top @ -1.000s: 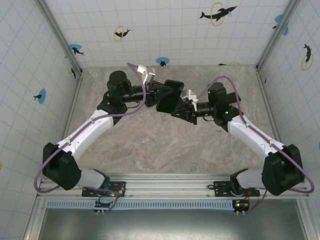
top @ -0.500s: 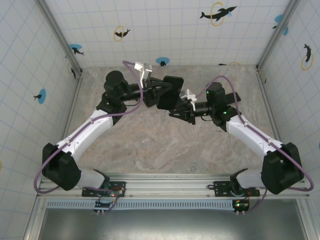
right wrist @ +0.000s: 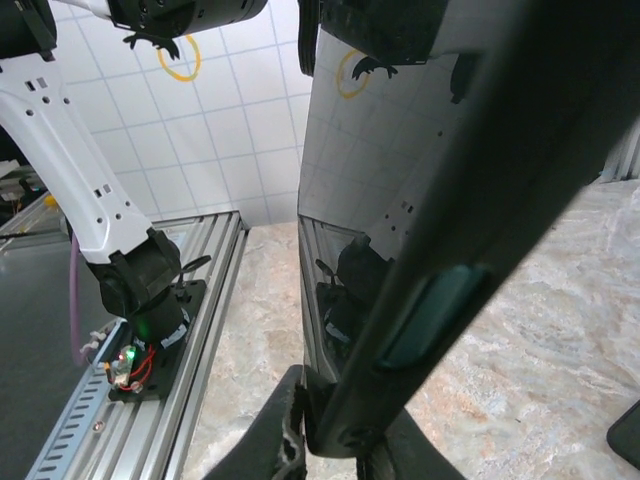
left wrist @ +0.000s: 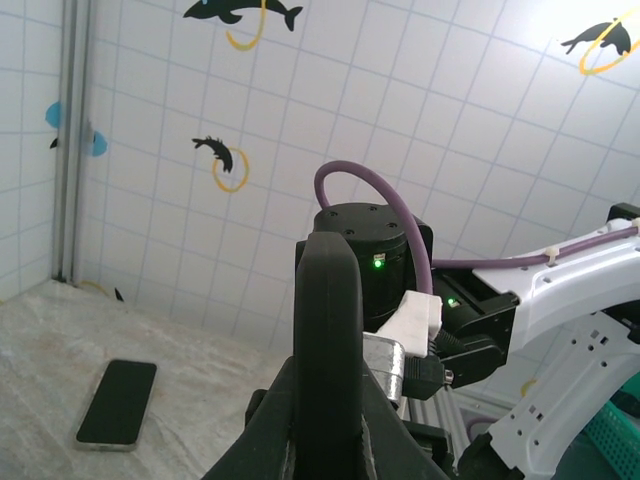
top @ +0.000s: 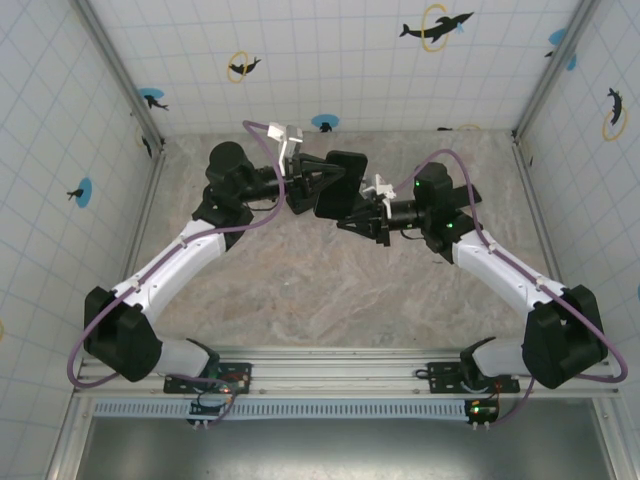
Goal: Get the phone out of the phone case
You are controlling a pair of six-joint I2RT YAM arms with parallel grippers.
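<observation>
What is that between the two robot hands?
A black rectangular phone in its case, held aloft by the left hand, with the right hand at its other side. The top view shows it.

- The phone case (top: 335, 187) is black, with a teal button on its side; it is raised in the air, tilted on one edge.
- The phone (right wrist: 375, 170) sits inside it, its screen dark and glossy.

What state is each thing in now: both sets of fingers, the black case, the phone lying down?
Left fingers: shut on the phone case.
Right fingers: closing at its edge.
Phone case: held off the table, on edge.
Phone: flat on the table, screen dark.
</observation>
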